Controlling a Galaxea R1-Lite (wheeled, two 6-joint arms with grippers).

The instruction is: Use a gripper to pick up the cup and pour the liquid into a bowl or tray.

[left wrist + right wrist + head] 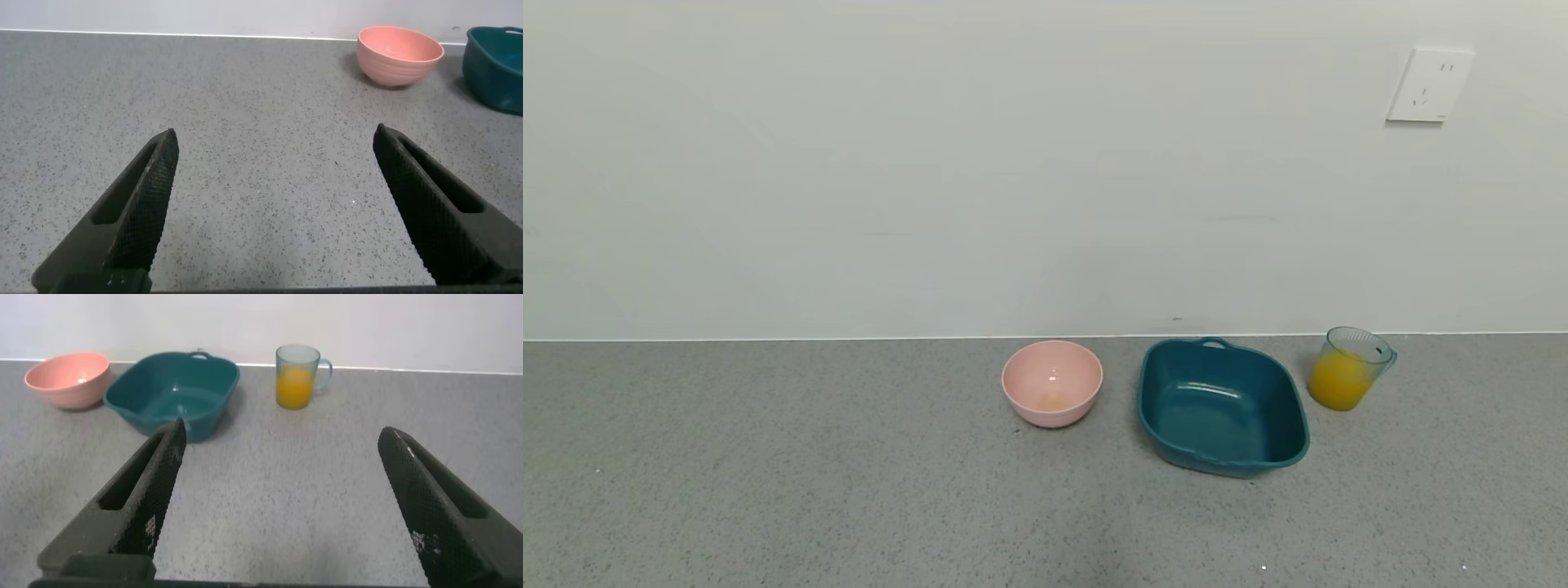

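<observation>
Right gripper [278,506]: nearest the lens in the right wrist view, two black textured fingers [143,498] spread wide, nothing between them, well above the grey speckled countertop [278,482]. Not visible in the head view.
Cup: small translucent pale blue-grey plastic tumbler [1350,367], tapered, small handle at the rim on its right side. Upright on the countertop, close to the wall, far right of the row of vessels. Well apart from the right gripper, ahead of it in the right wrist view [297,376].
Liquid: opaque orange-yellow liquid [1339,381], fills about the lower two thirds of the cup.
Basin: dark teal rounded-square plastic basin [1290,412] with a small handle loop at the back rim, just beside the cup on the cup's left, not touching. Inside looks dry.
Pink bowl: smaller round pink plastic bowl [1017,384], left of the basin, small gap between them. Faint yellowish patch at its bottom, can't tell what it is.
Left gripper [274,204]: black fingers [139,208] also spread wide, holding nothing, well above bare countertop, well apart from the pink bowl, which sits far ahead of it to the right, with the basin's edge beyond.
Wall: plain white wall [931,163] behind the countertop, white socket plate [1429,85] above the cup.
</observation>
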